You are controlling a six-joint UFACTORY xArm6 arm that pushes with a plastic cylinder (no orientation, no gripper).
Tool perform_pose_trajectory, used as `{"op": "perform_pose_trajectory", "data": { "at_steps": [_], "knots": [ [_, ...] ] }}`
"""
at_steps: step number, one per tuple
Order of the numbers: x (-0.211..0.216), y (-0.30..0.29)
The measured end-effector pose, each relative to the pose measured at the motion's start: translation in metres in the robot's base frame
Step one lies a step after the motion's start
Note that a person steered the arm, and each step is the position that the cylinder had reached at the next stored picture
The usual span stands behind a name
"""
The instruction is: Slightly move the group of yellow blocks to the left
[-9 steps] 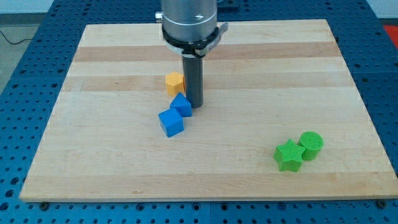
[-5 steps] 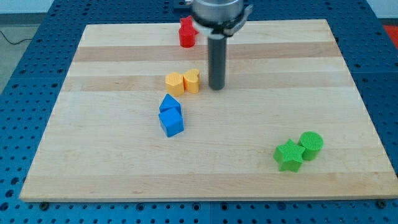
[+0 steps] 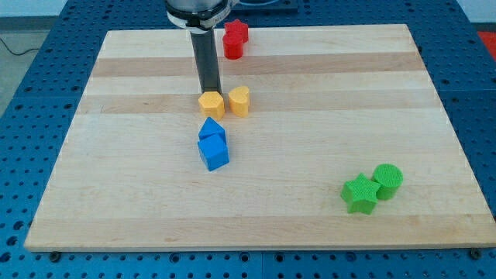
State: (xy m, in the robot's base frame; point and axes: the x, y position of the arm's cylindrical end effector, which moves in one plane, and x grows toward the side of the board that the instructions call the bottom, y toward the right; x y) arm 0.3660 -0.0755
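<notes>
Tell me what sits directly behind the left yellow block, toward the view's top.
My tip stands just behind the left yellow block, the rod rising toward the view's top. Whether they touch cannot be told. The yellow heart block sits beside it on the view's right.

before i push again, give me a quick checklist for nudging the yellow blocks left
1. My tip on the view's right of the pair: not ok, it stands just above the yellow hexagonal block, toward the view's top.
2. Yellow pair together: ok, the yellow heart block sits close beside the hexagonal one.
3. Path to the view's left free: ok.
4. Blue blocks out of the way: ok, just below the pair.
5. Tip touching a block: cannot tell.
</notes>
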Motion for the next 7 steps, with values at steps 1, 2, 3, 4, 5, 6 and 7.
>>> {"op": "perform_pose_trajectory", "data": {
  "at_steps": [1,2,3,4,5,6,7],
  "knots": [
    [-0.008,0.040],
    [-0.010,0.088],
    [0.015,0.096],
    [0.024,0.067],
    [0.026,0.041],
    [0.027,0.031],
    [0.004,0.038]
  ]
}}
